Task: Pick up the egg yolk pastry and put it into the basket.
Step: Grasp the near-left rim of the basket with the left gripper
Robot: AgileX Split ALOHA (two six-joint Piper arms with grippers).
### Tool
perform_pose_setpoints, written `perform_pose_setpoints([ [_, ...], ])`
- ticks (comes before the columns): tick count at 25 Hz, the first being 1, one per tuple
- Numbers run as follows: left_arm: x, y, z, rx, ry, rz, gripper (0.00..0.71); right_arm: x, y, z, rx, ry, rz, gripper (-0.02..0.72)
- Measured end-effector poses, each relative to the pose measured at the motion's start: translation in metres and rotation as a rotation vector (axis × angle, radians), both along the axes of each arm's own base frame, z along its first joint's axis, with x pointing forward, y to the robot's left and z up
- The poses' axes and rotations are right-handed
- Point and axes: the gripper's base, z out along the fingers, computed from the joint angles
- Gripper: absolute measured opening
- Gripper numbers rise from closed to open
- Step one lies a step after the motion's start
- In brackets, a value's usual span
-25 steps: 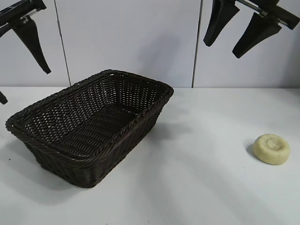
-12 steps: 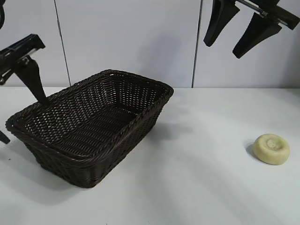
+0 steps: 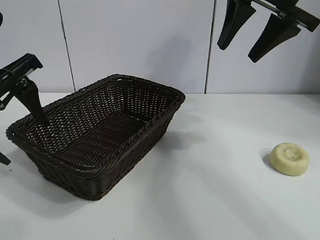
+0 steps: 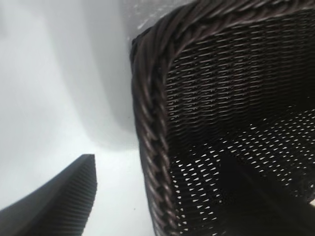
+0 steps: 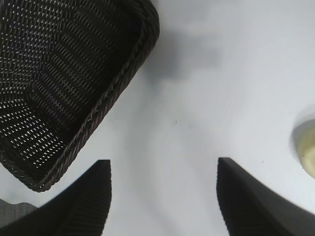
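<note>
The egg yolk pastry (image 3: 289,158), a small pale yellow puck, lies on the white table at the right; its edge shows in the right wrist view (image 5: 307,147). The dark brown wicker basket (image 3: 102,169) stands left of centre, empty. My left gripper (image 3: 24,141) is open and low at the basket's left end, one finger (image 3: 34,104) inside the rim, the other outside it. In the left wrist view (image 4: 158,157) the braided rim (image 4: 146,118) runs between its fingers. My right gripper (image 3: 237,54) is open, high at the upper right, above and left of the pastry.
The right wrist view shows the right gripper (image 5: 163,161) over bare white table (image 5: 206,98), with the basket's corner (image 5: 115,81) to one side. A pale panelled wall (image 3: 135,40) stands behind the table.
My left gripper has come down from the upper left to the basket's left rim, one finger now inside it. The right gripper, basket and pastry have not moved.
</note>
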Motion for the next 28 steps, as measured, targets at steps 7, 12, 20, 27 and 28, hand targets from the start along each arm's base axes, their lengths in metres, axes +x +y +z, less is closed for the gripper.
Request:
perform_pose_setpoints([
  [7, 0.003, -0.001, -0.004, -0.001, -0.001, 0.009, 0.507, 0.000, 0.000, 0.000, 0.000, 0.000, 0.000, 0.454],
  [12, 0.008, -0.002, -0.020, 0.016, 0.043, 0.010, 0.507, 0.000, 0.000, 0.000, 0.000, 0.000, 0.000, 0.454],
  [20, 0.015, -0.006, -0.039, 0.028, 0.055, 0.017, 0.507, 0.000, 0.000, 0.000, 0.000, 0.000, 0.000, 0.454],
  [27, 0.019, -0.016, -0.055, 0.034, 0.052, 0.017, 0.507, 0.000, 0.000, 0.000, 0.000, 0.001, 0.000, 0.454],
  [28, 0.019, -0.017, -0.058, 0.037, 0.061, 0.015, 0.507, 0.000, 0.000, 0.000, -0.001, 0.001, 0.000, 0.454],
])
